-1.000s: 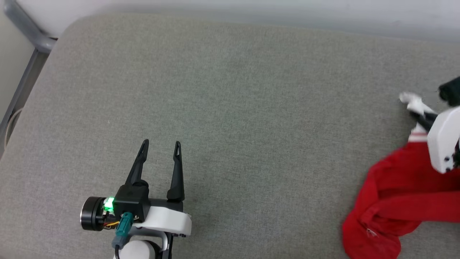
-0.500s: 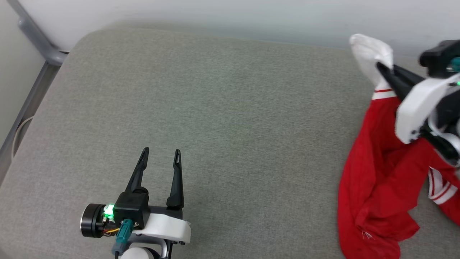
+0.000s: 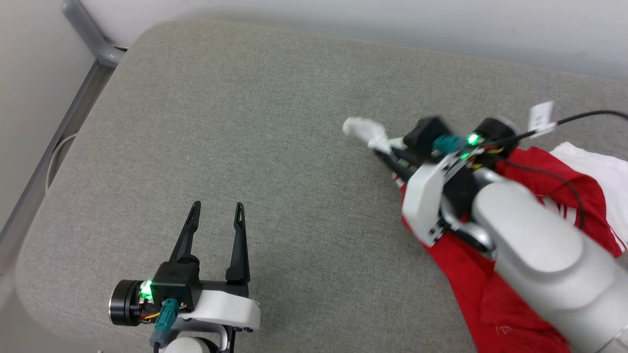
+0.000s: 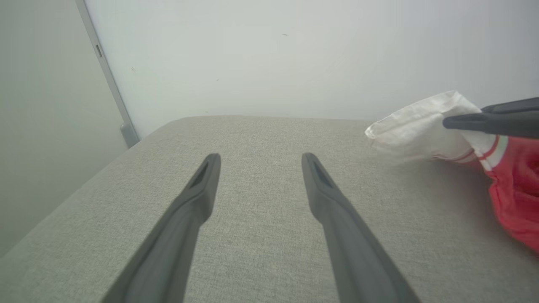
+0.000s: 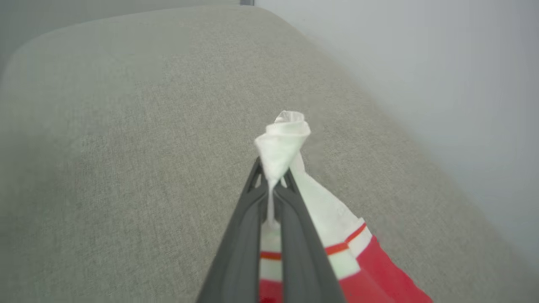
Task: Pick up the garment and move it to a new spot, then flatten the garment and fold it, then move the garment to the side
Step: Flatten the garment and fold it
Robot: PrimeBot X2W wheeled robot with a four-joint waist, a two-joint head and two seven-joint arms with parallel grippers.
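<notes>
Covering most of the head view, the grey padded surface (image 3: 294,122) carries the garment (image 3: 463,274) on its right side, its red body bunched beneath the right arm. The right gripper (image 5: 271,172) is clamped on its white sleeve (image 3: 365,131). The left gripper (image 3: 218,204) hovers well apart at lower left, fingers spread, grasping nothing.

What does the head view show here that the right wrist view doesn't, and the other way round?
Head view adds: the left gripper, jaws open and apart from the garment's red body, plus the right forearm and the other white sleeve. Right wrist view adds: a close look at the right gripper, jaws shut with the white sleeve tip bunched between them, and the red stripes at the seam. Shared: the grey cushion, the pinched sleeve, the pale wall.
</notes>
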